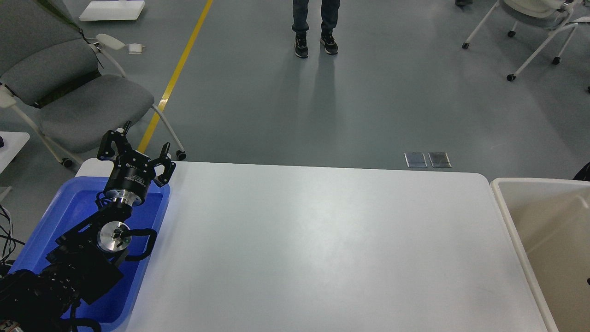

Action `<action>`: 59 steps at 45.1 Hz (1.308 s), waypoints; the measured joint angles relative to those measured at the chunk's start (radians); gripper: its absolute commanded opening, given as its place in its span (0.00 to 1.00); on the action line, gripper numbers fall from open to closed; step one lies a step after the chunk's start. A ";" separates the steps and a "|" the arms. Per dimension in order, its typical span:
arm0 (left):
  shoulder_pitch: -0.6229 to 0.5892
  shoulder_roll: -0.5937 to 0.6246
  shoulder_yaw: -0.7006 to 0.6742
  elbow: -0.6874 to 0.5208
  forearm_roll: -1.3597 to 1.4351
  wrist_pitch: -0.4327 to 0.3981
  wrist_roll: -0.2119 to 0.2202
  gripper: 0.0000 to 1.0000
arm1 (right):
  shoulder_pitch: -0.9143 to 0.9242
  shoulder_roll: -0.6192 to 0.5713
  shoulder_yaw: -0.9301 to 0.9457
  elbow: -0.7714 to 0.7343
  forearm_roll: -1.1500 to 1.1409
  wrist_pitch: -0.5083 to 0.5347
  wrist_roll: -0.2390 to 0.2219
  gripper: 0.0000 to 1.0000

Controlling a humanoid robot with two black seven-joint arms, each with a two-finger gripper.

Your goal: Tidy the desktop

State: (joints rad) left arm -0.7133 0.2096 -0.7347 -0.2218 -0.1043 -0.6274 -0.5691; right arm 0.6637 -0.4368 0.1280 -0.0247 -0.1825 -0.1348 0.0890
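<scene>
The table (322, 240) fills the middle of the view, its white top bare. At its left edge sits a blue tray (69, 210); over it hangs the left gripper (138, 150), fingers spread, holding nothing. A beige bin (544, 230) stands right. Dropping low, the arm could knock the tray.

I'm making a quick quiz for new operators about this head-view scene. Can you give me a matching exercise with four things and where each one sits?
Things:
1. blue tray
2. beige bin
3. grey chair
4. left gripper

Places:
A. on the floor beyond the desktop's far left corner
B. just off the desktop's right edge
C. open, raised over the far end of the tray
D. on the left end of the desktop

Pairs: 1-D, 2-B, 3-A, 4-C
</scene>
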 measured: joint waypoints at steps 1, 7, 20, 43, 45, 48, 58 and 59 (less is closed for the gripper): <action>0.000 0.000 0.000 0.000 0.000 0.000 0.000 1.00 | 0.004 -0.001 0.002 0.000 0.000 0.003 0.000 1.00; 0.000 0.000 0.000 0.000 0.000 0.000 0.000 1.00 | 0.033 -0.018 0.042 0.002 0.030 0.062 0.000 1.00; 0.000 0.000 0.000 0.000 0.000 0.000 0.000 1.00 | 0.031 -0.195 0.268 0.327 0.107 0.171 0.006 1.00; 0.000 0.001 0.000 0.001 0.000 0.000 0.000 1.00 | -0.244 -0.187 0.829 0.934 -0.016 0.210 0.170 1.00; 0.000 0.001 0.000 0.000 0.000 0.000 0.000 1.00 | -0.262 -0.166 0.841 0.957 -0.028 0.213 0.188 1.00; 0.000 0.001 0.000 0.001 0.000 0.000 0.000 1.00 | -0.285 -0.133 0.864 0.982 -0.049 0.213 0.216 1.00; 0.000 0.001 0.000 0.000 0.000 0.000 0.000 1.00 | -0.328 -0.032 0.906 1.019 -0.103 0.206 0.277 1.00; 0.000 0.001 0.000 0.000 0.000 0.000 0.000 1.00 | -0.330 -0.026 0.909 1.019 -0.105 0.206 0.283 1.00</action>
State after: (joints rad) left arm -0.7133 0.2102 -0.7347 -0.2214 -0.1044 -0.6274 -0.5691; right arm 0.3342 -0.4624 1.0373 0.9944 -0.2877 0.0710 0.3718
